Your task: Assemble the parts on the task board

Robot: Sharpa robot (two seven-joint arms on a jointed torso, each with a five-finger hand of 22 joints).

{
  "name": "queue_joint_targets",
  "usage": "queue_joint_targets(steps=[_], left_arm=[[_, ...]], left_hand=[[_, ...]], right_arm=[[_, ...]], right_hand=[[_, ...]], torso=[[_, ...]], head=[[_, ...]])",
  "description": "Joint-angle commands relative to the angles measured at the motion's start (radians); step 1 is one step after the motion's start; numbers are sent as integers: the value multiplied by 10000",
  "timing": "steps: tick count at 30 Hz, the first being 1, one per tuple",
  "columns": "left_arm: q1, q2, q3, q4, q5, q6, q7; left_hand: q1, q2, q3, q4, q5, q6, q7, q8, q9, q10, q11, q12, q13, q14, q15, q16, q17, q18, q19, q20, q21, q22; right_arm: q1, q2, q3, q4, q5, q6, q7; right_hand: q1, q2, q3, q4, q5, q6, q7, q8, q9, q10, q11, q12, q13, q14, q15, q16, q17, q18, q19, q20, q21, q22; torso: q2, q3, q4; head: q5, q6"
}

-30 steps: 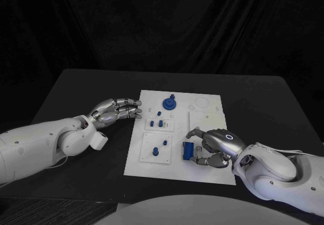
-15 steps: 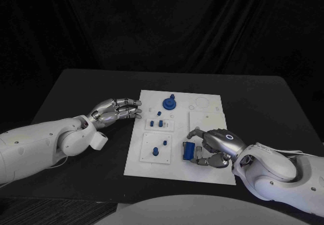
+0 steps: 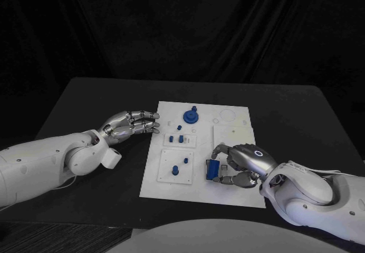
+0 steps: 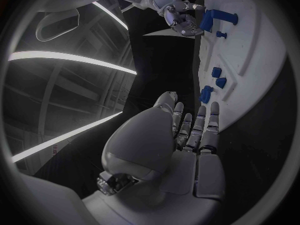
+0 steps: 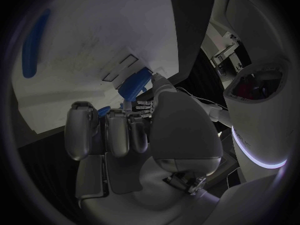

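One blue part (image 3: 213, 169) lies on the task board (image 3: 236, 197), pinched at its sides by the right hand (image 3: 242, 164). It appears rigid, light and smooth; grip the long flanks. Beside the open, empty left hand (image 3: 131, 124), board recesses hold small blue pieces (image 3: 175, 139).

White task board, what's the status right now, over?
Right hand grips blue block part on white task board. Left hand rests open at board's edge. Nothing in the way.
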Motion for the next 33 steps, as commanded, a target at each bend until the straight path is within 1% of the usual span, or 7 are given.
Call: queue_joint_targets(steps=[1, 7, 20, 22, 25, 30, 33], left_arm=[[-18, 20, 8, 13, 63, 113, 100], [-22, 34, 8, 9, 63, 143, 76], [-29, 37, 8, 12, 63, 170, 42], [-30, 39, 8, 9, 63, 173, 38], [-32, 43, 8, 7, 63, 180, 26], [-34, 47, 8, 8, 63, 186, 12], [-35, 50, 8, 4, 63, 190, 3]], left_hand=[[-78, 38, 53, -2, 37, 85, 233, -41, -17, 3, 97, 42, 12, 35, 43, 59, -4, -176, 69, -25, 40, -17], [-78, 55, 74, -10, 39, 89, 235, -48, -18, 5, 99, 38, 12, 39, 45, 63, -6, -181, 71, -26, 42, -17], [-78, 55, 74, -10, 39, 89, 235, -48, -18, 5, 99, 38, 12, 39, 45, 63, -6, -181, 71, -26, 42, -17], [-78, 55, 74, -10, 39, 89, 235, -48, -18, 5, 99, 38, 12, 39, 45, 63, -6, -181, 71, -26, 42, -17], [-78, 55, 74, -10, 39, 89, 235, -48, -18, 5, 99, 38, 12, 39, 45, 63, -6, -181, 71, -26, 42, -17], [-79, 65, 90, -19, 39, 93, 241, -52, -20, 6, 98, 36, 12, 43, 50, 66, -7, -187, 73, -27, 44, -17], [-79, 65, 90, -19, 39, 93, 241, -52, -20, 6, 98, 36, 12, 43, 50, 66, -7, -187, 73, -27, 44, -17]], right_arm=[[-45, 36, 0, 33, -234, -174, -472], [-81, 94, 0, 40, -501, 106, -898], [-134, 180, 1, 17, -818, 431, -1378], [-140, 190, 1, 5, -829, 406, -1348], [-146, 206, 1, -12, -838, 350, -1293], [-152, 234, 1, -33, -846, 228, -1202], [-154, 247, 1, -44, -848, 153, -1166]], right_hand=[[-86, -10, 1, -9, -142, 53, 4, 248, 85, 1023, 2, 26, 2627, 668, 36, -62, 836, 175, 187, 36, -63, 1981], [-424, -453, -331, 31, -1346, -331, 8, 767, 212, 1023, 7, 26, 2627, 652, 36, -117, 746, 188, 172, 27, -140, 1961], [-527, -671, -533, 40, -1764, -520, 18, 1132, 292, 1023, 27, 26, 2627, 602, 55, -230, 571, 240, 79, 41, -390, 1889], [-343, -483, -378, 25, -1381, -510, 8, 1399, 372, 1023, 28, 26, 2627, 593, 61, -242, 555, 243, 72, 51, -414, 1885], [-11, -266, -172, -8, -66, -569, -27, 1751, 471, 1023, -3, 26, 2627, 577, 39, -271, 508, 254, 54, 43, -475, 1872], [156, -101, -62, -41, 843, -593, -61, 2032, 536, 1023, -27, 26, 2627, 570, 16, -286, 484, 256, 53, 21, -498, 1872], [154, -38, -38, -33, 1014, -563, -75, 2147, 567, 1023, -37, 26, 2627, 574, 8, -278, 495, 255, 58, 13, -498, 1874]], torso=[[10, 0, -3], [0, 0, 2], [3, -1, 1], [7, -1, 3], [7, 0, -1], [6, 1, -3], [5, 0, -2]], head=[[-15, -1], [-2, -1], [-9, -1], [-15, -1], [-9, -1], [-3, -1], [-12, -1]])
